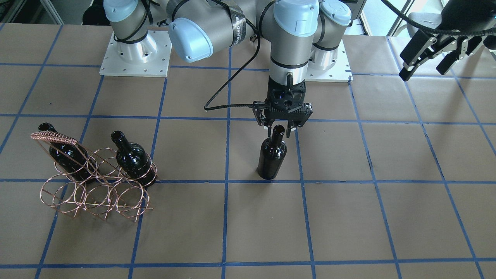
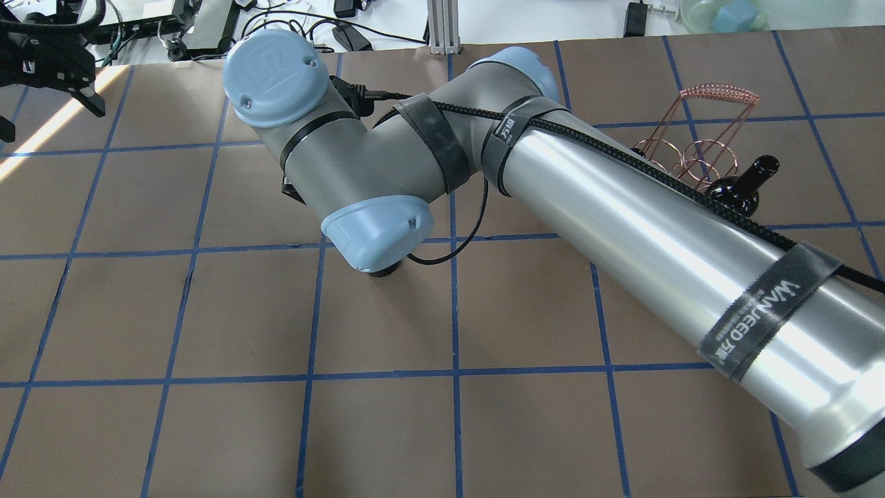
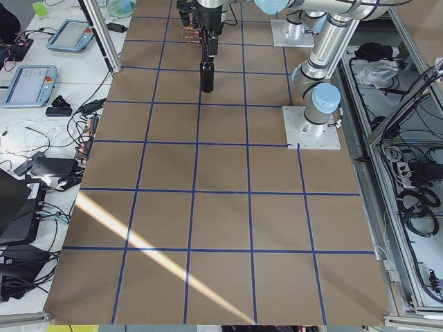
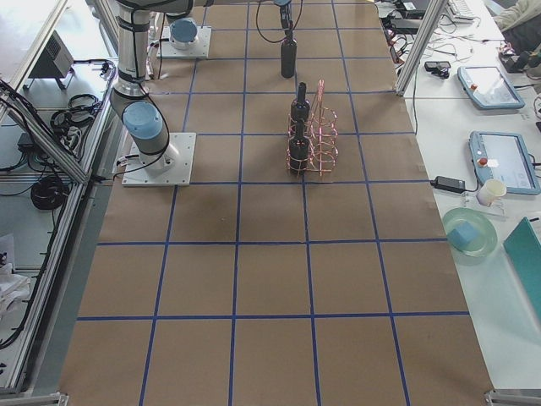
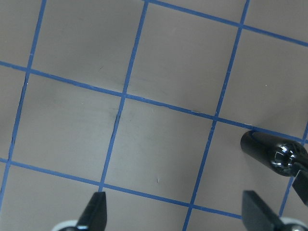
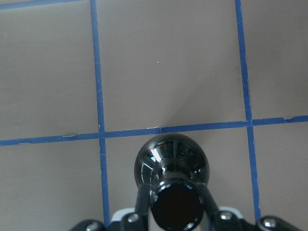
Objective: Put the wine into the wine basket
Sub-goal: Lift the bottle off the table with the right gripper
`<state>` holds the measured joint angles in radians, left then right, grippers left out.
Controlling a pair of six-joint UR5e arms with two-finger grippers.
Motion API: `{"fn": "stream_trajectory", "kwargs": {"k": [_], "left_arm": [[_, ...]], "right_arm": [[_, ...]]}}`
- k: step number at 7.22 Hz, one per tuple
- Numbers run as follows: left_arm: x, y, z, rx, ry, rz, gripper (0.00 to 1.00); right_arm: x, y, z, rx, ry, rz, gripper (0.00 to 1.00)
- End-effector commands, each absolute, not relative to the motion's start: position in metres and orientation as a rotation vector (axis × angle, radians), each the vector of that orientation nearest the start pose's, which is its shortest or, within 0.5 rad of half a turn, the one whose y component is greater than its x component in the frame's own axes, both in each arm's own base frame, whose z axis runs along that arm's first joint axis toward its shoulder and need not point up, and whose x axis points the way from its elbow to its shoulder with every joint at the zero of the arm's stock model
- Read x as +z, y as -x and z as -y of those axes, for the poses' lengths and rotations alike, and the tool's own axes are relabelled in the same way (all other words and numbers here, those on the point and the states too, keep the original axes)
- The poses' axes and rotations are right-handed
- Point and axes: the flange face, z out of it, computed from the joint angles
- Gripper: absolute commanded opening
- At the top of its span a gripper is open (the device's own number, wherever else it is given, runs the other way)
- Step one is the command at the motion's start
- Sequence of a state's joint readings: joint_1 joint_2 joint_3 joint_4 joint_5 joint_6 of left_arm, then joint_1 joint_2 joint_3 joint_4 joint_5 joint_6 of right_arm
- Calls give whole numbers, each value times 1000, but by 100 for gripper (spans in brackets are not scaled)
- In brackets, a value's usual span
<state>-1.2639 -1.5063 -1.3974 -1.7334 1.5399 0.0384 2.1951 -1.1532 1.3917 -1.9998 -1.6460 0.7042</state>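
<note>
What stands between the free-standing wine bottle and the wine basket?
Nothing visible: bare table lies between the wine bottle and the wine basket. Two other bottles already sit in its robot-side row; the other row's rings look open.

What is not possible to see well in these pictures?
Overhead view: the right arm hides the right end effector, most of the wine and part of the wine basket.
Front-facing and right wrist views: whether the fingers touch the wine's neck is unclear.
Side views: the basket's wires are too small.
</note>
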Motion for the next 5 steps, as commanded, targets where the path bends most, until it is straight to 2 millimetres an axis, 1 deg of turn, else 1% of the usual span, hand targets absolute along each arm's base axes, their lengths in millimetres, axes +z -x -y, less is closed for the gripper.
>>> {"fn": "stream_trajectory", "kwargs": {"k": [1,3,4,5], "left_arm": [[587,-8,478,-123,418,-3129,100],[584,-6,474,-118,418,-3130,100],[585,-6,473,-120,418,-3129,100],[585,-6,473,-120,418,-3129,100]], "right_arm": [[378,-494,469,-301,-145,-3064,65],[387,-497,474,-396,-142,-3012,66],[387,-496,474,-398,-145,-3014,64],[376,-494,472,-391,-148,-3027,63]]}}
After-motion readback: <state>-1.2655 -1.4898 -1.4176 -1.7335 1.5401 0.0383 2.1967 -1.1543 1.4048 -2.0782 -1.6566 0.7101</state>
